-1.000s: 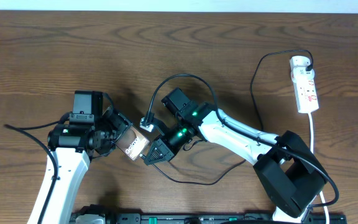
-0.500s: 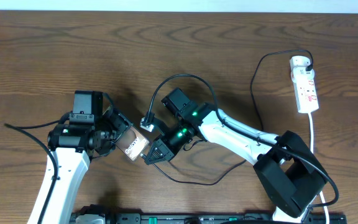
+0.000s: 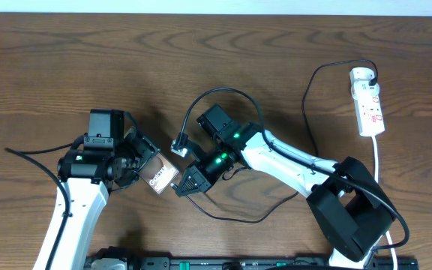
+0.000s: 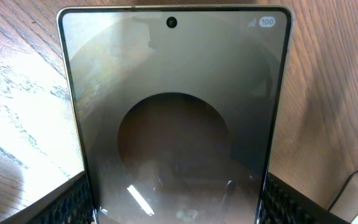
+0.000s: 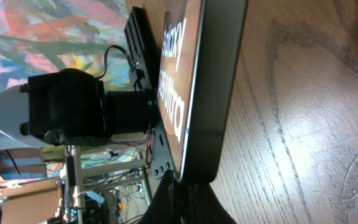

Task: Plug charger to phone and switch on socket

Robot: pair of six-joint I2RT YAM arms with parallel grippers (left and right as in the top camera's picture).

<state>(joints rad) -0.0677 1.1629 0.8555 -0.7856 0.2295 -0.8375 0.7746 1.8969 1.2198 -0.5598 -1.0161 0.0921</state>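
Note:
My left gripper (image 3: 142,168) is shut on the phone (image 3: 160,177) and holds it tilted well above the table. The left wrist view shows the phone's screen (image 4: 179,93) between the two finger pads (image 4: 179,208). My right gripper (image 3: 187,184) is at the phone's lower end. In the right wrist view its dark fingers (image 5: 188,196) are closed right under the phone's edge (image 5: 207,93), so the connector tip is hidden. The charger cable (image 3: 238,220) runs from there to the black plug (image 3: 367,73) in the white socket (image 3: 369,105) at far right.
The socket's white cord (image 3: 379,172) runs down the right side past the right arm's base (image 3: 347,214). A thin black wire (image 3: 220,92) loops above the right wrist. The table's front edge carries a dark rail (image 3: 238,264).
My right gripper has edged slightly right at the phone's end. The phone has not turned in my left gripper. The socket and cable stay put.

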